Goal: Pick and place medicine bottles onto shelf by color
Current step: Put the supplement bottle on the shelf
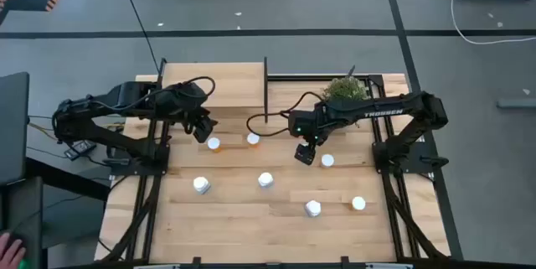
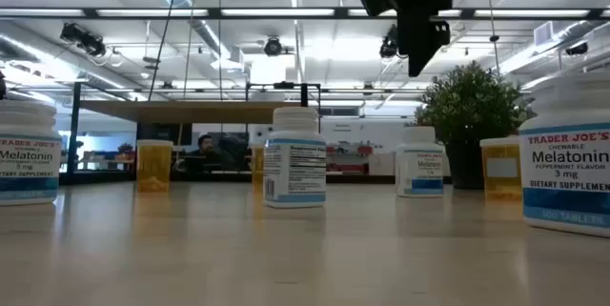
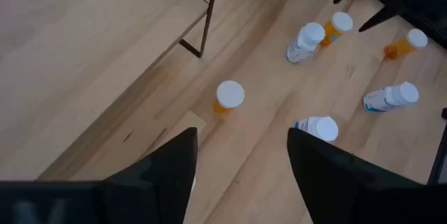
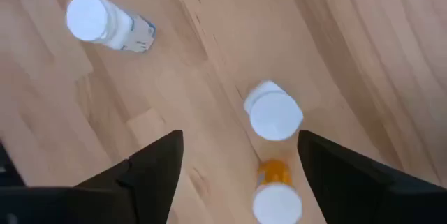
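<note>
Bright overhead strip lighting, soft shadows

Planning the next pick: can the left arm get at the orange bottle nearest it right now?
Probably yes. The left gripper hovers open well above the orange bottle, which stands upright, apart from its neighbours, with bare table around it and nothing between them.

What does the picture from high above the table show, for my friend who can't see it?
Two dark robot arms reach over a wooden table dotted with seven small white-capped medicine bottles. The left gripper hovers open well above one bottle, and the right gripper hangs open next to another. Behind them stand a light-wood shelf and a small green plant.
</note>
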Controlling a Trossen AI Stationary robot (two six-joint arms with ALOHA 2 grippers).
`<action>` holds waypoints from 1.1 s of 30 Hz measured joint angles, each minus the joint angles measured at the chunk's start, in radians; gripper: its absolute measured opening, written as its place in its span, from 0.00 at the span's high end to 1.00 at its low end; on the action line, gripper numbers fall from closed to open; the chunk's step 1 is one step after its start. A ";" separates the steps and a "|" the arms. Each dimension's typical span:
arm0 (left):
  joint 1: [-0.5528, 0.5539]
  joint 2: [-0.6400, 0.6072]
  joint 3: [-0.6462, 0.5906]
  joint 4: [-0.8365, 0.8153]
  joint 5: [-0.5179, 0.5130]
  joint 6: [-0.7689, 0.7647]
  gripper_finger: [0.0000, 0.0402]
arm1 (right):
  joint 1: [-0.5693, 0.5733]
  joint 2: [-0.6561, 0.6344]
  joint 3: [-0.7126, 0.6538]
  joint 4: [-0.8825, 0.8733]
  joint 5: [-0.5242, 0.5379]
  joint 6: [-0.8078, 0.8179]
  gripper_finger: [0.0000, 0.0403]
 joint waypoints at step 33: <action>-0.030 0.000 -0.001 -0.043 0.003 -0.015 0.43 | 0.020 0.004 -0.282 0.257 0.134 -0.202 0.16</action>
